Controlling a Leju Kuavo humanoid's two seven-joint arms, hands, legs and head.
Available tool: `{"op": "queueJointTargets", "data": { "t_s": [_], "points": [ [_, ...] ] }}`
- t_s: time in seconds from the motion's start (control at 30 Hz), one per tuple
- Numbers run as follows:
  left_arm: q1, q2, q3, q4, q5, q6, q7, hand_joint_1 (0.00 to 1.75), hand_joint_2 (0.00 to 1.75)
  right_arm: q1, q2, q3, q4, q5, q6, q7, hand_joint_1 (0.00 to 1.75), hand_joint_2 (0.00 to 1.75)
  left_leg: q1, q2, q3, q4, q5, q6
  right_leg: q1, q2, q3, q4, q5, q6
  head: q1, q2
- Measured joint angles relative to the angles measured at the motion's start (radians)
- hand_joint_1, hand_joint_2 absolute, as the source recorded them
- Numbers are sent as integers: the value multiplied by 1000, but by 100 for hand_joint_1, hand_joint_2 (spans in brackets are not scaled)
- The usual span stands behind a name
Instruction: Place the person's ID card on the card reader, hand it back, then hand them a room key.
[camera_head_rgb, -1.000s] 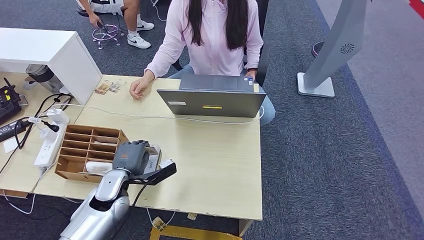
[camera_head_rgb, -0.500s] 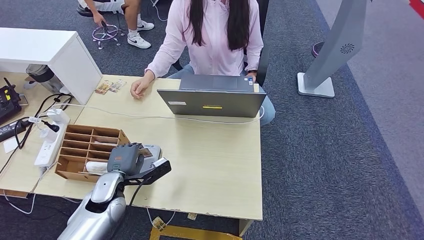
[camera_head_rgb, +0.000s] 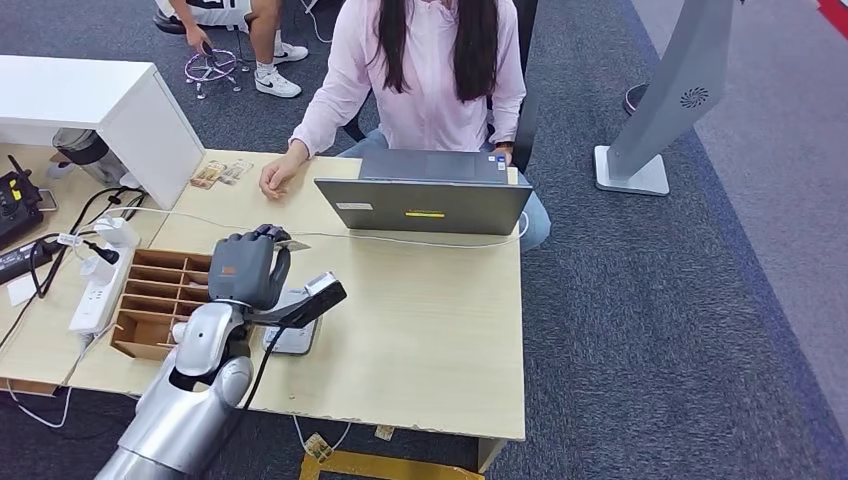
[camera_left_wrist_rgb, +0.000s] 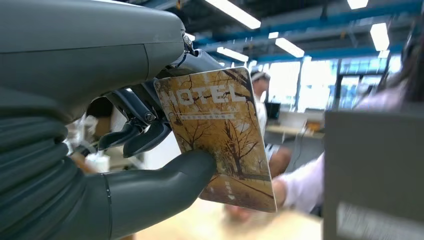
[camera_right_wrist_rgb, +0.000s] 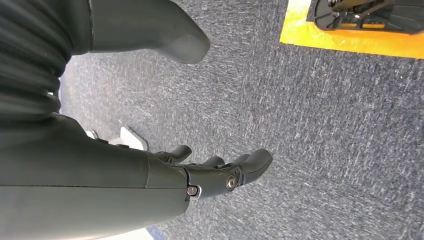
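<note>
Organizer (camera_head_rgb: 160, 300) of brown wood sits near the desk's (camera_head_rgb: 430, 330) left front corner, a white power strip (camera_head_rgb: 100, 285) just beside it. I see my left hand (camera_head_rgb: 248, 270) raised above the desk, pinching a key card (camera_left_wrist_rgb: 220, 135) printed "MOTEL" between thumb and fingers. A grey reader (camera_head_rgb: 292, 335) lies by the front edge under my wrist. The person's hand (camera_head_rgb: 275, 178) rests at the far edge beside a laptop (camera_head_rgb: 425, 195). My right hand (camera_right_wrist_rgb: 220, 177) hangs over carpet, fingers loosely apart, holding nothing.
</note>
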Motion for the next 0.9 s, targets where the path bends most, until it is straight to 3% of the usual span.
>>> {"op": "queueJointTargets", "data": {
  "t_s": [0.23, 0.43, 0.57, 0.9],
  "points": [
    [-177, 14, 0, -9, -2, 16, -30, 175, 175, -5, -1, 21, 0, 22, 12, -3, 0, 175, 0, 0, -1, 0, 2, 0, 0, 0, 0, 0, 2, 0, 0, 0],
    [-368, 13, 0, 62, -26, -9, -20, 175, 175, -11, -3, 38, 0, 34, 20, -5, 0, 175, 0, 0, -1, 0, 4, 0, 0, 0, -1, 0, 4, 0, 0, 0],
    [-434, 8, 0, 119, -36, -23, -9, 0, 175, -11, -4, 44, 0, 35, 19, -5, 0, 175, 0, 0, -1, 0, 4, 0, 0, 0, -1, 0, 4, 0, 0, 0],
    [-454, 2, -3, 208, -33, -51, 20, 0, 175, -12, -4, 45, 0, 35, 20, -4, 0, 175, 0, 0, -1, 0, 4, 0, 0, 0, -1, 0, 4, 0, 0, 0]
  ]
}}
